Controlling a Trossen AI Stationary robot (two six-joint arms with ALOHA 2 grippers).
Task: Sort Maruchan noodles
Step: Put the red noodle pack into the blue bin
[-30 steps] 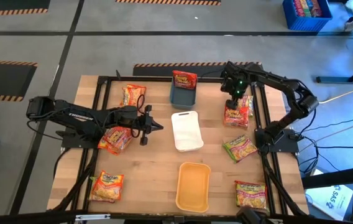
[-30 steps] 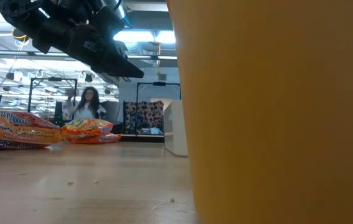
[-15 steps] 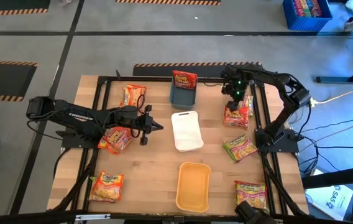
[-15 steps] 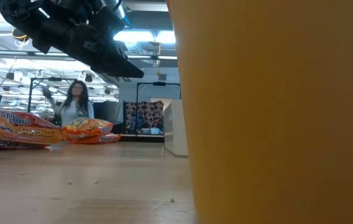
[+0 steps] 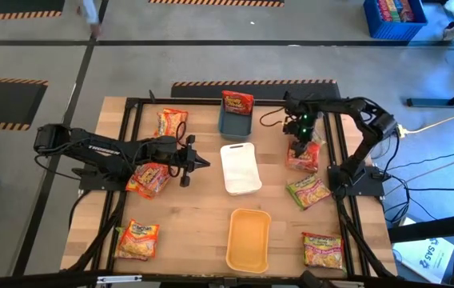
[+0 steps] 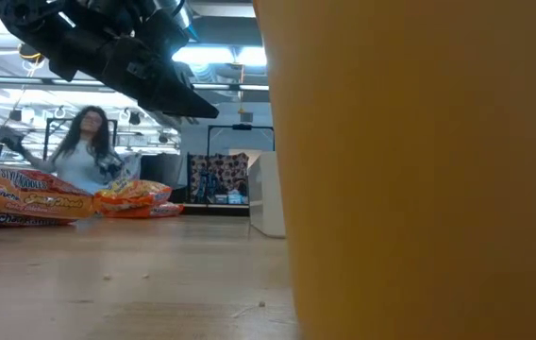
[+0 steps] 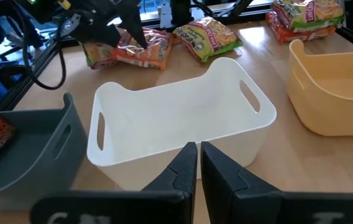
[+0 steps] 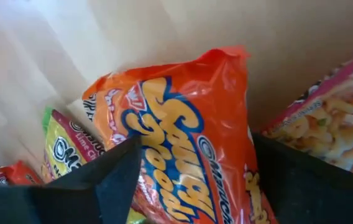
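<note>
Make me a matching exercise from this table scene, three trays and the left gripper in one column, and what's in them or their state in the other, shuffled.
Column one:
1. blue-grey tray
2. white tray
3. orange-yellow tray
4. left gripper

Column two:
A. shut, pointing at the white tray
B. nearest the table's front edge, nothing in it
C. holds a red packet leaning at its far end
D. middle of the row, nothing in it

Pairs: 1-C, 2-D, 3-B, 4-A
</note>
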